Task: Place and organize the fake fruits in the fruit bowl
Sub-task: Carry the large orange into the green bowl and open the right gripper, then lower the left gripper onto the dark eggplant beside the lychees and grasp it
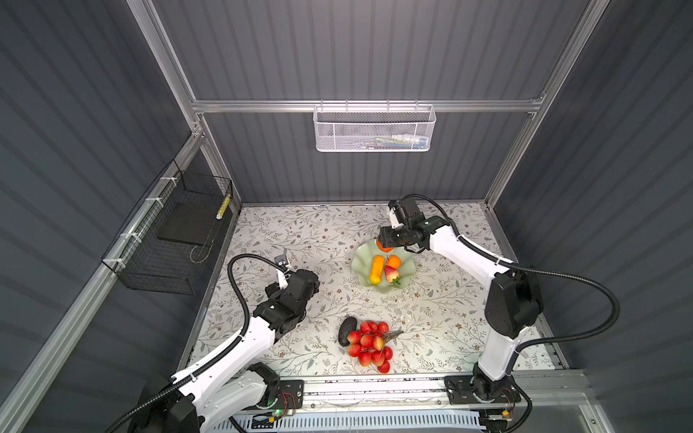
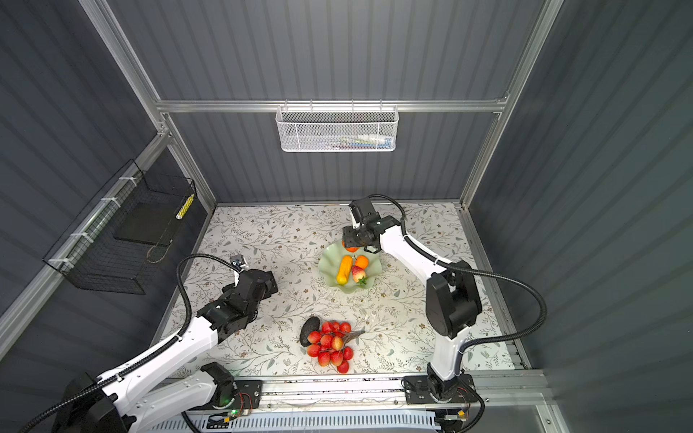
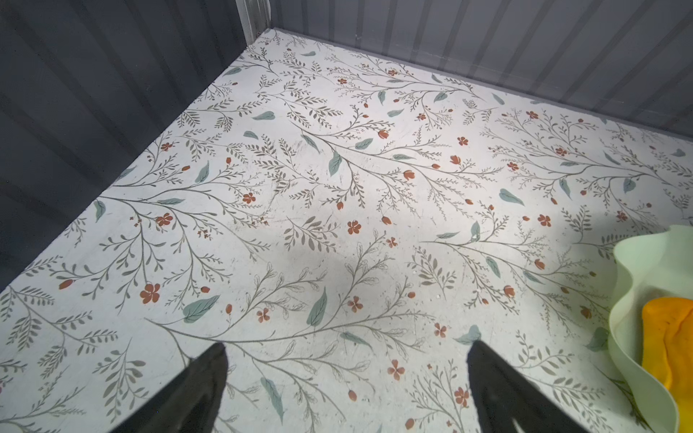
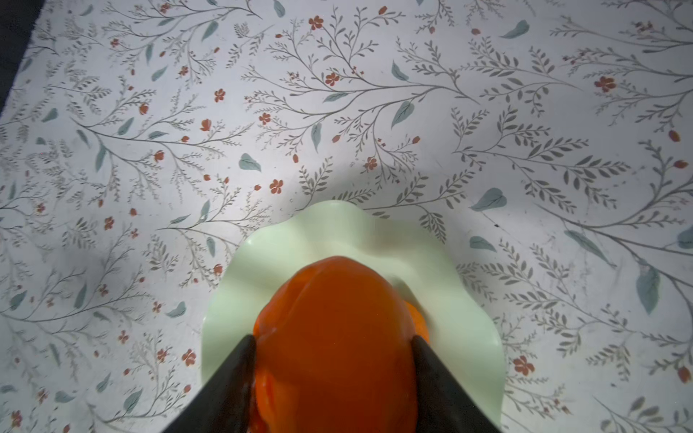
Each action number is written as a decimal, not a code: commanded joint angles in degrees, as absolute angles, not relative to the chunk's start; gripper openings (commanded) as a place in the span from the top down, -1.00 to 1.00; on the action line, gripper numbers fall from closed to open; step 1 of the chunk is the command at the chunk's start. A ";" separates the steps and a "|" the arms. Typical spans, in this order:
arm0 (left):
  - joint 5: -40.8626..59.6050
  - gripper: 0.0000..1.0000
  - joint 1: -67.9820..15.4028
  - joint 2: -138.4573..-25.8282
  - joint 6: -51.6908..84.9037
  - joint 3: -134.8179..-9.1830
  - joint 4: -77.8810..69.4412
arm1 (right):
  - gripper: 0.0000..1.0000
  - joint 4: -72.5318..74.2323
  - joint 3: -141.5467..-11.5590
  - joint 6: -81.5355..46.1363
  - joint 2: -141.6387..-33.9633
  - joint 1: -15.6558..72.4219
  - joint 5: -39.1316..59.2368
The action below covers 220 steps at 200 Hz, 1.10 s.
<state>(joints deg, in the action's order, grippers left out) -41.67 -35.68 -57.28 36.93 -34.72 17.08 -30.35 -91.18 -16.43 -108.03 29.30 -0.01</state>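
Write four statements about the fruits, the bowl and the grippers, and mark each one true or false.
1. The right gripper grips the large orange over the fruit bowl. True.
2. The left gripper holds the avocado. False: the left gripper is open and empty; the avocado lies on the table.
3. The long yellow fruit, small orange and strawberry lie in the fruit bowl. True.
4. The cherries are in the fruit bowl. False: the cherries lie on the table beside the avocado.
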 commanded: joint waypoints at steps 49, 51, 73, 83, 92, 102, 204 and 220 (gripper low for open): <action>-36.31 -0.99 -35.76 -57.43 38.19 -36.21 18.69 | -0.07 -30.57 -95.73 -13.70 -116.27 28.05 -1.12; -36.10 -1.00 -35.77 -57.47 38.09 -36.21 18.65 | -0.08 -30.52 -95.56 -13.71 -116.32 28.06 -1.12; -32.45 -0.99 -35.76 -58.47 37.90 -36.38 18.10 | -0.19 -29.75 -94.56 -14.17 -116.27 28.09 -0.91; -30.43 -0.99 -35.77 -59.05 37.80 -36.55 17.94 | -0.26 -29.78 -94.34 -14.32 -116.19 28.11 -0.76; -28.25 -1.00 -35.76 -59.61 37.48 -36.85 17.72 | -0.28 -29.61 -94.04 -14.58 -115.95 28.14 -0.46; -25.43 -0.99 -35.75 -60.35 36.97 -37.12 17.39 | -0.35 -29.49 -93.67 -14.83 -115.37 28.20 -0.33; 1.28 -0.85 -39.35 -68.72 35.17 -37.17 14.95 | -0.98 -20.34 -82.76 -16.38 -97.83 27.59 -2.78; 2.09 -0.83 -41.44 -70.91 35.70 -37.55 15.06 | -0.98 -18.38 -79.95 -16.94 -95.07 27.46 -2.43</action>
